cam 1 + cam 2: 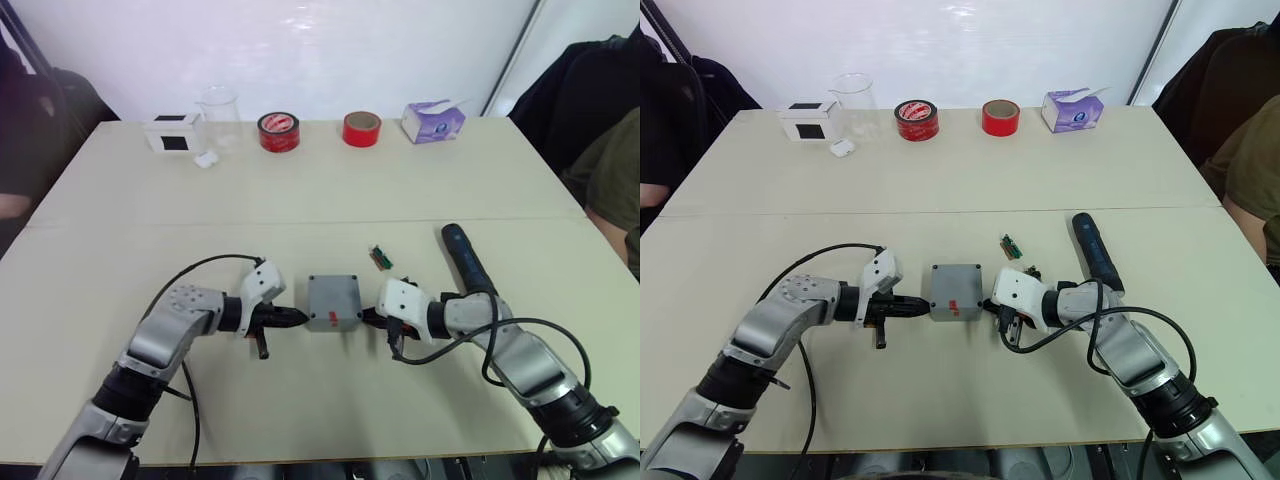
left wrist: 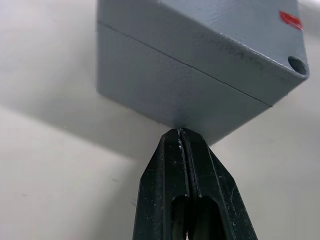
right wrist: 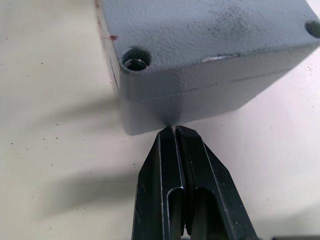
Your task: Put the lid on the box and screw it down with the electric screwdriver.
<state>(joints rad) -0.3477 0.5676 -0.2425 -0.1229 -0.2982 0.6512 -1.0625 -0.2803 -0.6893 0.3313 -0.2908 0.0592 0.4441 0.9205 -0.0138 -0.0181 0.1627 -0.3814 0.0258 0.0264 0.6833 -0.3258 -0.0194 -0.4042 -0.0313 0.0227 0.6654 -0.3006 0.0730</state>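
Observation:
The grey box [image 1: 333,302] stands in the middle of the table with the lid [image 3: 210,35] lying on top of it; a seam runs between them and corner screw holes show. A small red mark [image 2: 291,20] sits on it. My left gripper [image 1: 300,318] is shut, its tip [image 2: 180,132] against the box's left wall. From the other side my right gripper [image 1: 368,318] is also shut, its tip [image 3: 173,129] at the box's right wall. The electric screwdriver [image 1: 468,260] lies on the table beyond my right arm, held by nothing.
Along the far edge stand a white box with a black panel [image 1: 172,133], a clear beaker [image 1: 219,115], two red tape rolls [image 1: 278,131] [image 1: 361,128] and a tissue pack [image 1: 433,121]. A small green part [image 1: 380,257] lies behind the box. People sit at both sides.

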